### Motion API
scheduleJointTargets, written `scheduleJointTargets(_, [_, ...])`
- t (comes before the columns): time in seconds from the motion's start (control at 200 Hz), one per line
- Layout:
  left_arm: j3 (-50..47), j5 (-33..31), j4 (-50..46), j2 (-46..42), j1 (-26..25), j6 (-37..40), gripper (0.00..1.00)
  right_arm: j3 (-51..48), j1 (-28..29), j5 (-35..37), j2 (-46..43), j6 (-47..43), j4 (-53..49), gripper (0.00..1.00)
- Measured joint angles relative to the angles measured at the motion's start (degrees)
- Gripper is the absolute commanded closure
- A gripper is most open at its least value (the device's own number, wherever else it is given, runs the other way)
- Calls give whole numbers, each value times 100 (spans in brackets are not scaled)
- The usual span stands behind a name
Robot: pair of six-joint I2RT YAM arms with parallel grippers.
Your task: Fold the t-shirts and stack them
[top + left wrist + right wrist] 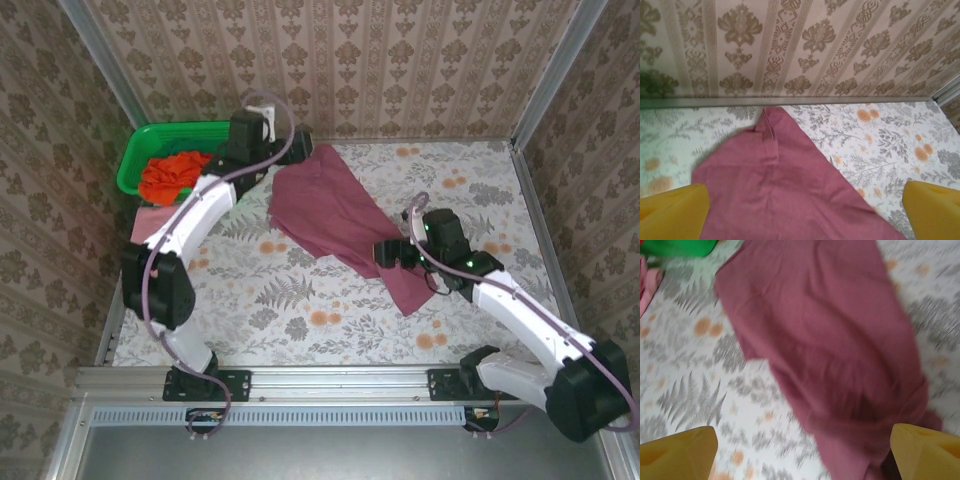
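A large dusty maroon cloth t-shirt [335, 220] is lying rumpled and slantwise across the middle of the floral-patterned bench [300, 305], running from the far edge near the patterned wall [400, 60] down toward the right arm. The left hand [285, 150] is hovering at the shirt's far upper corner. In its wrist view the left hand [804, 200] is standing released, its yellow fingers [675, 212] spread wide to either side of the picture and gripping nothing, while the maroon shirt [785, 190] is lying flat below them with a seamed corner pointing at the wall. The right hand [392, 252] is sitting over the shirt's near lower end, where the cloth is bunching into a narrow tail. Seen from its own wrist the right hand [802, 440] is likewise released – its yellow fingers [927, 450] are standing far apart with nothing clamped between them – and the maroon shirt [840, 340] is spreading in soft folds underneath, somewhat blurred. At the far left corner of the bench a green plastic basket [135, 165] is holding a crumpled orange-red cloth bundle [175, 175]. A light pink cloth t-shirt [150, 215] is lying on the bench just beside the basket's near edge, partly hidden by the left arm. The right wrist view is also catching a strip of the basket [675, 246] and a bit of pink cloth [647, 285] at its upper left corner.
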Motion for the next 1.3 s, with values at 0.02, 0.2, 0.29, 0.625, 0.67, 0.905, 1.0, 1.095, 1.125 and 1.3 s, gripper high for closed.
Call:
scheduleJointTargets(0.02, [-267, -72, 94, -98, -74, -92, 0, 153, -48, 63, 210, 0, 76, 10])
scheduleJointTargets(0.2, [-1794, -693, 376, 22, -713, -1062, 7, 1419, -369, 212, 2076, -13, 581, 16])
scheduleJointTargets(0.29, [-2269, -907, 380, 232, -1010, -1624, 12, 2234, -433, 186, 3156, -61, 664, 20])
scheduleJointTargets(0.625, [-2020, -1025, 680, 1071, -1193, -2841, 39, 5523, -448, -107, 6546, 122, 459, 33])
scheduleJointTargets(0.67, [-1961, -1027, 671, 1147, -1193, -2909, 44, 5866, -448, -149, 6876, 212, 380, 34])
scheduleJointTargets(0.905, [-1766, -1001, 546, 1434, -1137, -3134, 81, 7521, -595, -660, 7941, 778, -192, 79])
scheduleJointTargets(1.0, [-1652, -896, 479, 1515, -1058, -3112, 96, 7569, -710, -883, 8050, 1032, -409, 96])
scheduleJointTargets(1.095, [-1482, -769, 422, 1604, -922, -2975, 99, 7385, -859, -1099, 8041, 1303, -385, 100])
scheduleJointTargets(1.125, [-1410, -730, 385, 1641, -874, -2920, 99, 7250, -909, -1165, 7980, 1362, -321, 100])
scheduleJointTargets(1.3, [-627, -470, -125, 2059, -439, -2363, 98, 6061, -1158, -1268, 7300, 1508, 0, 100])
